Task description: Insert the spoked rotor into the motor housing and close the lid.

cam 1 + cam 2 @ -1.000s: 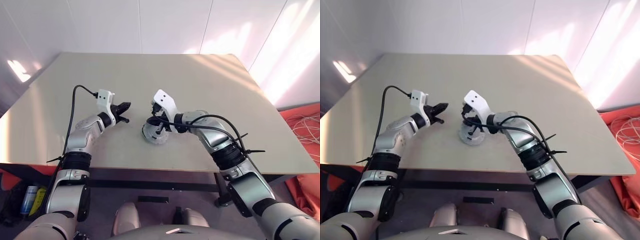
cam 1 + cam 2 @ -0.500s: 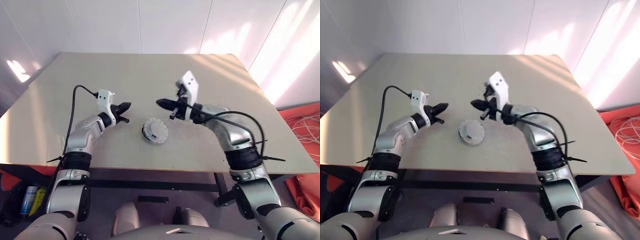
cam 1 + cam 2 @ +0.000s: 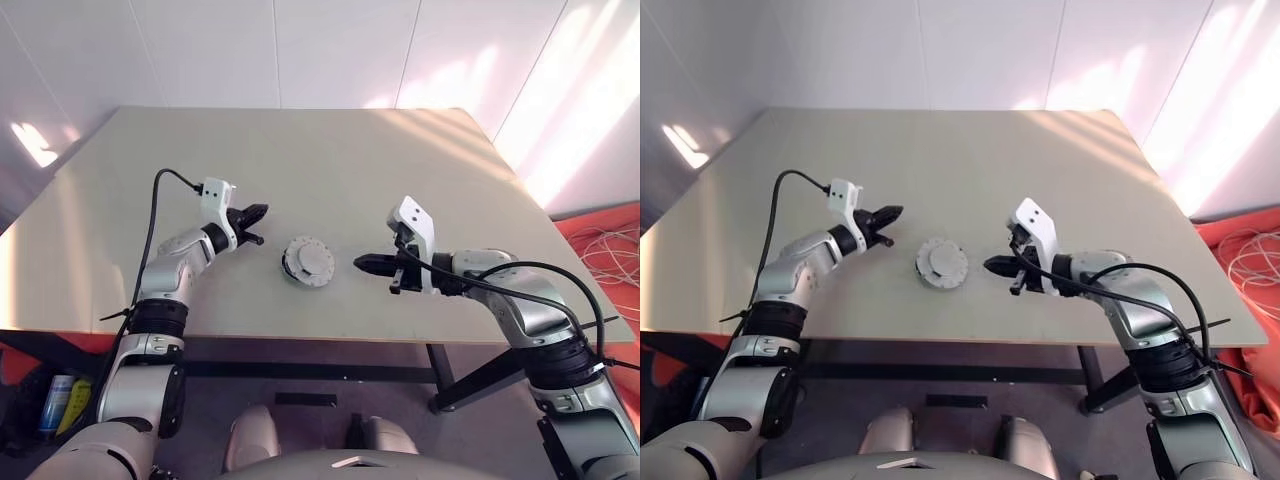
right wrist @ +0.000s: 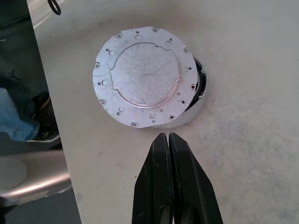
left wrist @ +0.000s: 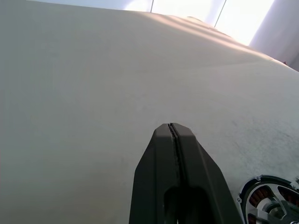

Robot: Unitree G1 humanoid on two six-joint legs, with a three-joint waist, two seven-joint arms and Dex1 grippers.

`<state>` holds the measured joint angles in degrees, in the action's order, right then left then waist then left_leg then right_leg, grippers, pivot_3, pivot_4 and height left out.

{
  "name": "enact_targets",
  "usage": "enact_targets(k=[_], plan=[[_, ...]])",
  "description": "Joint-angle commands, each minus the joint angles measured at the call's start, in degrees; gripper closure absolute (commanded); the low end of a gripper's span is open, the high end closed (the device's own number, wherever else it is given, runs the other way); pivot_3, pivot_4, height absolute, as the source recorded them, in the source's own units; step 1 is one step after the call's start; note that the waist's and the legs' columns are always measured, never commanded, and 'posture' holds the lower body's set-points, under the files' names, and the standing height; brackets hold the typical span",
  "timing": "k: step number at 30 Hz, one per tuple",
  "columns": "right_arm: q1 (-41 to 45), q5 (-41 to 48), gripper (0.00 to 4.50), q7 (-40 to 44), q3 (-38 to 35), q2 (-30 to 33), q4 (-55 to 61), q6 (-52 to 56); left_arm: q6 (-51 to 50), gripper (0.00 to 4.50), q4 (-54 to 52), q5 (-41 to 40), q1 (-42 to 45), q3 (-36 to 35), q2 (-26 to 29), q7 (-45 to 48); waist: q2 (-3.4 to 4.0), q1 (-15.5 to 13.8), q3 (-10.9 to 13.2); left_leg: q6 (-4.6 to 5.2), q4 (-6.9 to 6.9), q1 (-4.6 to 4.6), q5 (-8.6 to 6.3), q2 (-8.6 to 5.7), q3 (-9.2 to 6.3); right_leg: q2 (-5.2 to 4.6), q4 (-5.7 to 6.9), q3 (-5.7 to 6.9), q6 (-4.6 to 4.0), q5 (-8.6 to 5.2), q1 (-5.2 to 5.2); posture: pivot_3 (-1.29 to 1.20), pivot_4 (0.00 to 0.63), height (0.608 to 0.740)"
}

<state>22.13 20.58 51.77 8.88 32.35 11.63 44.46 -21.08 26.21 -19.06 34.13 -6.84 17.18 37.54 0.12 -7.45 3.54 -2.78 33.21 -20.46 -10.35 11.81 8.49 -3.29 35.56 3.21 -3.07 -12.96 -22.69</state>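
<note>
Your right gripper (image 3: 362, 264) has pulled away from the motor housing (image 3: 308, 262) since a second ago, when it sat right on top of it; it rose clear half a second back and now hangs off to the housing's right, apart from it, while your left gripper (image 3: 256, 211) has stayed where it was. From the head camera you can count one housing on the tabletop (image 3: 330, 160), toward the near edge and about midway between the left and right edges, with one lid (image 3: 312, 259) lying on top of it as a pale round disc. Both grippers point inward at it, one on each side, and neither touches it. Your left gripper's fingers are pressed together and hold nothing; your right gripper's fingers are likewise closed and empty. In the left wrist view the two black fingers (image 5: 161, 177) meet along a thin seam over bare tabletop, and a slice of the housing's side (image 5: 267, 198) shows copper windings behind a dark rim. In the right wrist view the fingers (image 4: 161, 182) are shut tip to tip just short of the lid (image 4: 142, 74), which sits slightly off-centre on the housing so that a dark crescent of the rim (image 4: 200, 80) shows on one side.
</note>
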Motion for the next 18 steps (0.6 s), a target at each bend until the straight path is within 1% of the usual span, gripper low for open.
enact_targets(k=[1,3,5,13,18], plan=[[3.58,3.1,4.48,-1.82,0.61,-3.73,2.58,3.42,0.25,4.5,-2.32,-0.44,0.61,-0.71,0.91,0.17,0.0,0.09,0.0,0.0,0.0,0.0,0.0,0.0,0.0,-0.02,0.0,0.0,-0.04,0.02,0.0,0.0,0.0,0.74],[4.45,3.57,4.48,-2.78,0.94,-5.52,1.88,5.01,0.0,4.5,-2.87,-0.54,0.19,-0.83,1.11,0.02,0.0,0.08,0.0,0.0,0.0,0.0,0.0,0.0,-0.01,-0.01,0.0,0.0,-0.25,0.14,0.0,0.0,0.0,0.74],[4.57,3.09,4.48,-3.61,2.28,-7.13,0.41,5.67,-0.49,4.5,-3.98,-0.69,-0.5,-1.02,1.53,-0.12,0.0,0.08,0.0,0.01,-0.01,-0.02,0.0,0.0,-0.01,-0.02,-0.01,0.0,-0.29,0.16,0.0,0.0,0.0,0.74],[4.26,3.07,4.48,-4.62,4.64,-9.82,-0.33,6.1,-2.68,4.5,-8.26,-1.31,-3.47,-2.36,3.52,-1.15,0.0,0.09,0.0,0.04,-0.02,-0.1,-0.04,-0.01,-0.02,-0.03,-0.05,0.0,-0.31,0.17,-0.04,0.0,0.0,0.74],[6.91,1.55,4.48,-6.39,5.85,-13.89,-5.73,4.39,-3.52,4.5,-9.73,-1.32,-4.23,-2.89,4.07,-1.64,0.0,0.22,0.0,0.0,-0.03,-0.02,-0.01,0.0,-0.02,-0.03,-0.02,0.0,-0.2,0.11,-0.01,0.0,0.0,0.74]])
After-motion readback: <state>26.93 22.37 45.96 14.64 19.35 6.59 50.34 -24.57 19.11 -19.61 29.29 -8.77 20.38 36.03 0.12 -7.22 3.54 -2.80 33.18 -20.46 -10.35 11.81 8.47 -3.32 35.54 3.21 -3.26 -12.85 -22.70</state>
